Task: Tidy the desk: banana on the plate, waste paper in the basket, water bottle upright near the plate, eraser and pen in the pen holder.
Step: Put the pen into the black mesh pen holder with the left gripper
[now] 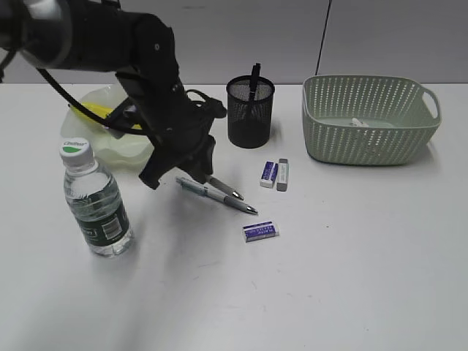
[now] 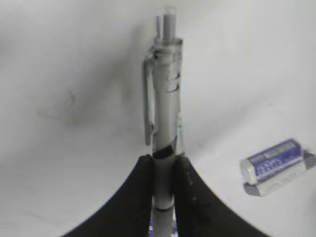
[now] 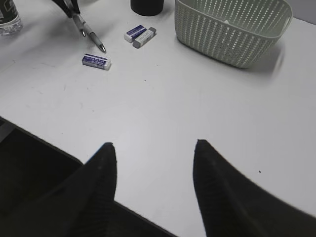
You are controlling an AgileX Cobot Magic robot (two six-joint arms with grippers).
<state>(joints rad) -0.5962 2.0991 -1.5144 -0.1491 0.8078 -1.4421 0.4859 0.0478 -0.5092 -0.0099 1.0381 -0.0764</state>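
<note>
The wide plain white desk (image 1: 344, 278) ran back to a pale grey wall with one dark vertical seam, and bore faint scuffs and soft shadows. On it the left gripper (image 2: 163, 180) had its black jaws pinching a clear and silver click pen (image 2: 165, 113), near three small erasers, two of them white with blue sleeves (image 1: 260, 231), a black mesh pen holder (image 1: 250, 113) and a sage-green perforated basket (image 1: 369, 121). The right gripper (image 3: 154, 163) hung over bare desk with its jaws spread, while the clear water bottle (image 1: 95, 201) stood upright beside the pale green wavy plate (image 1: 128, 150).
</note>
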